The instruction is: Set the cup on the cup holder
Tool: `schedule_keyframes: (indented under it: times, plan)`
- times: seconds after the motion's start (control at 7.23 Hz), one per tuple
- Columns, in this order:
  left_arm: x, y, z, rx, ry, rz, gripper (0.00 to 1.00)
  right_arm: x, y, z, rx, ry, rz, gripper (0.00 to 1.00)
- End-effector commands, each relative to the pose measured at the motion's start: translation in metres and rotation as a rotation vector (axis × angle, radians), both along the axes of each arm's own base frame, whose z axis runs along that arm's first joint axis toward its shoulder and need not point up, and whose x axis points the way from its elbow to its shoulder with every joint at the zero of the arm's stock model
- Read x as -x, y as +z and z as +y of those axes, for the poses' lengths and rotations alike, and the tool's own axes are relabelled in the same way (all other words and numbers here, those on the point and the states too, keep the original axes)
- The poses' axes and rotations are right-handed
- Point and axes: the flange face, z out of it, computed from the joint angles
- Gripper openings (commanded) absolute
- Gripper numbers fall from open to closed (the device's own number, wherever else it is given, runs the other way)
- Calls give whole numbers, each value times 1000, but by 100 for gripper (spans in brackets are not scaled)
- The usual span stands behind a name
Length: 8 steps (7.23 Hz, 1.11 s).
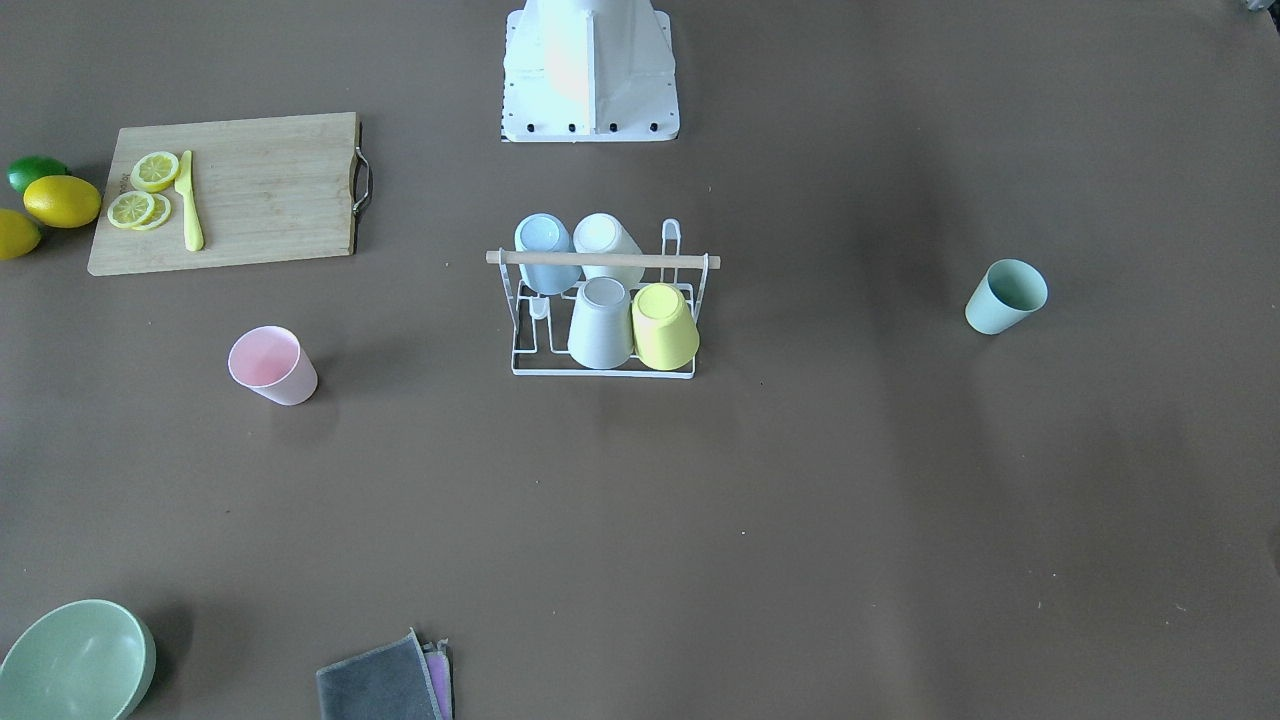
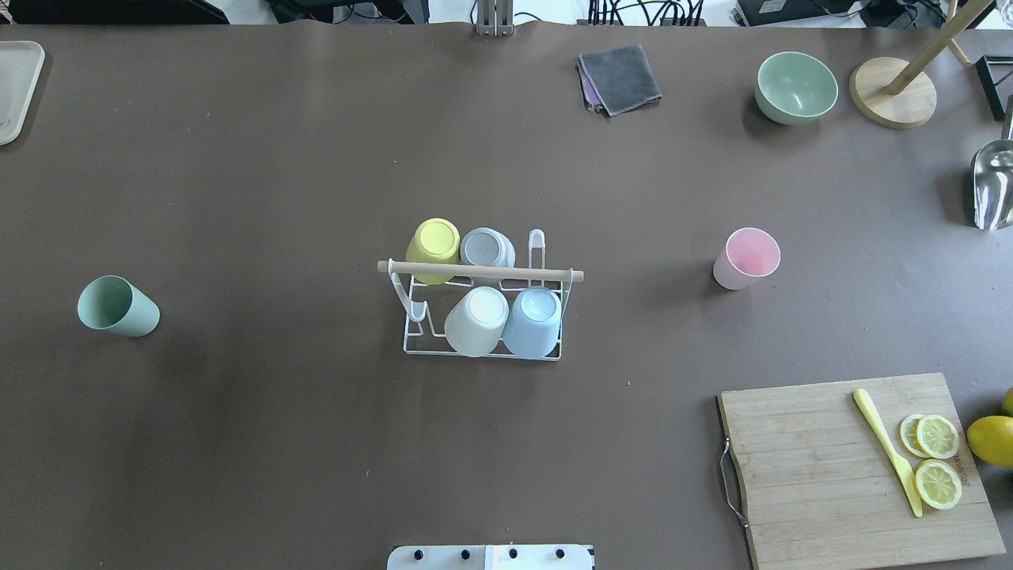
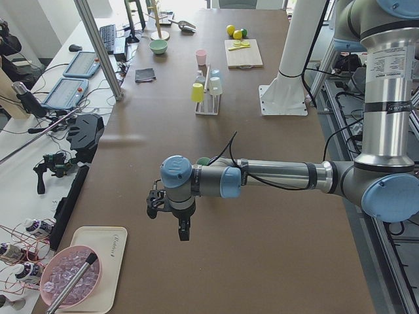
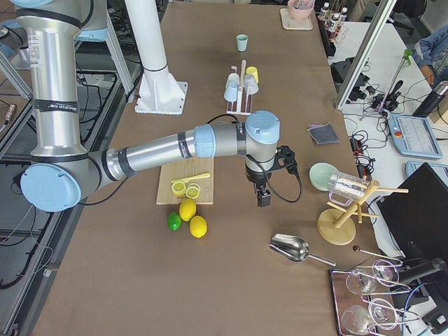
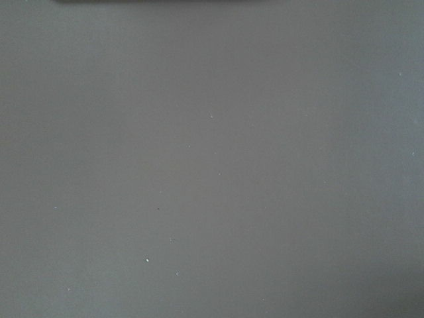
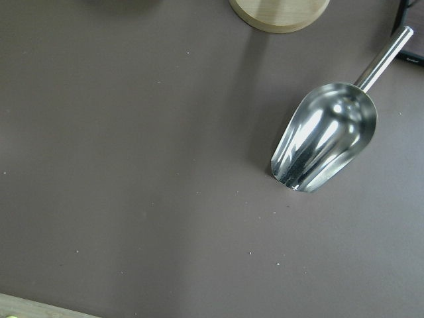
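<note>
The white wire cup holder [image 2: 480, 271] with a wooden rod stands mid-table, also in the front view [image 1: 603, 260]. Yellow, grey, white and blue cups hang upside down on it. A green cup [image 2: 117, 305] stands alone on the table's left side. A pink cup [image 2: 745, 257] stands alone to the holder's right. My left gripper [image 3: 171, 219] hangs over bare table near the left end, far from the cups. My right gripper [image 4: 263, 198] hangs near the right end. Both show only in side views, so I cannot tell whether they are open or shut.
A wooden cutting board [image 2: 855, 467] with lemon slices and a yellow knife lies at the near right, lemons and a lime [image 1: 50, 195] beside it. A green bowl [image 2: 795, 87], folded cloths [image 2: 620, 77], a wooden stand [image 2: 893, 101] and a metal scoop [image 6: 324, 136] sit at the far right.
</note>
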Motion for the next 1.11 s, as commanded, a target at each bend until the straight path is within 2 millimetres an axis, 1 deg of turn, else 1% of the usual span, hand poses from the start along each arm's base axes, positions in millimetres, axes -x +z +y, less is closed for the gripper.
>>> schedule_keyframes:
  times: [0.0, 0.14, 0.28, 0.42, 0.55, 0.83, 0.97]
  plan:
    - [0, 0, 0, 1, 1, 0, 98, 53, -49, -28, -26, -100, 66, 100]
    - [0, 1, 0, 2, 1, -1, 98, 74, -81, -44, -5, -139, 117, 100]
    - [0, 1, 0, 1, 1, -1, 98, 105, -104, -53, -11, -191, 138, 100]
    - [0, 1, 0, 2, 1, -1, 98, 125, -121, -58, -21, -224, 157, 100]
    - [0, 2, 0, 4, 1, -1, 98, 167, -132, -55, -36, -293, 158, 100]
    - [0, 3, 0, 5, 1, -1, 98, 229, -143, -48, -63, -402, 204, 100]
    - [0, 5, 1, 8, 1, -1, 98, 250, -153, -44, -59, -449, 234, 100]
